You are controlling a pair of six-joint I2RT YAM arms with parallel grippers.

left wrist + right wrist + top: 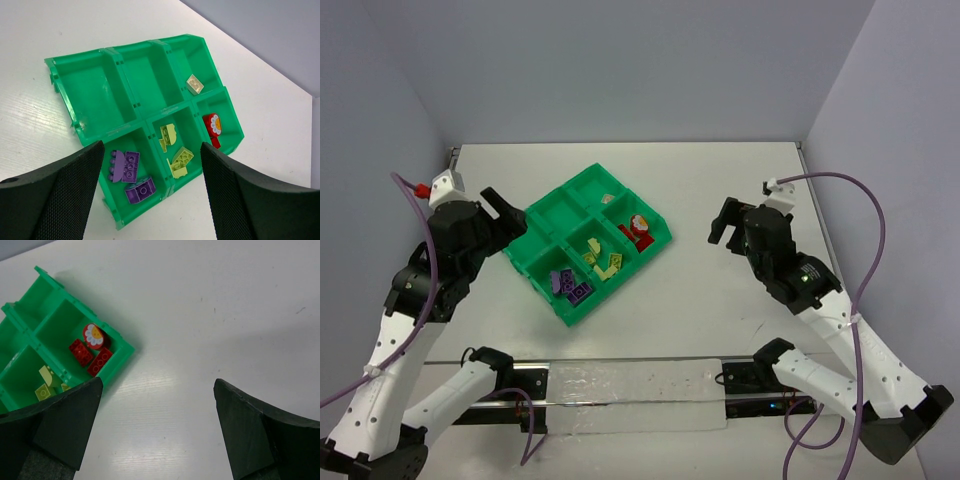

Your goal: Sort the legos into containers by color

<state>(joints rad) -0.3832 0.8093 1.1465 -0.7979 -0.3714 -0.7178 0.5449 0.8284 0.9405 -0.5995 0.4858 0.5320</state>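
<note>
Sorting looks nearly done: the bright green compartmented plastic tray [552, 215], mid-frame from above with its long axis running lower left to upper right, keeps purple plastic bricks [131, 166], pale yellow-green bricks [181, 157] and red bricks [100, 361] apart, a lone cream brick [195, 84] perhaps misplaced, while the left end effector [151, 155] and right end effector [157, 390] gape empty.
</note>
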